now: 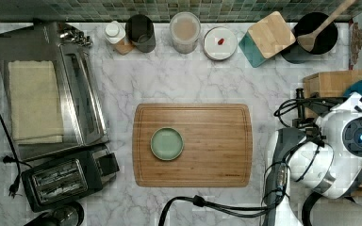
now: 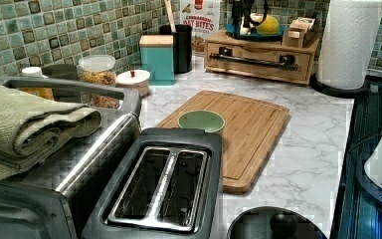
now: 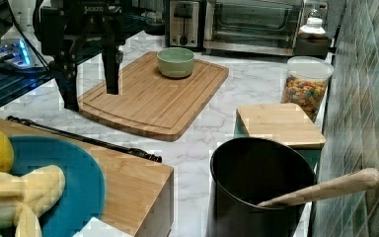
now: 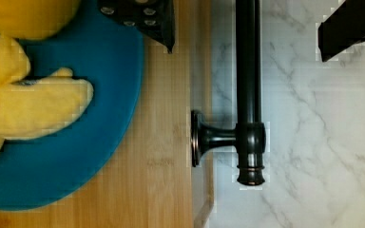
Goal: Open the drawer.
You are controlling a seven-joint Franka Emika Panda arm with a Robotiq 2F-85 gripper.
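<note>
While the gripper (image 3: 90,94) is hovering above the drawer's black bar handle (image 4: 247,90), its fingers (image 3: 112,69) are spread wide, gripping nothing. The drawer (image 2: 258,62) is sitting closed on the marble tabletop (image 1: 193,84).

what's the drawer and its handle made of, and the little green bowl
The drawer looks like light bamboo or wood: pale tan with a fine straight grain, matte. Its bar handle looks like dark metal, near-black with a soft sheen and highlights along the rod and post. The green bowl seems to be glazed ceramic, smooth and pale green, though plastic can't be ruled out.
</note>
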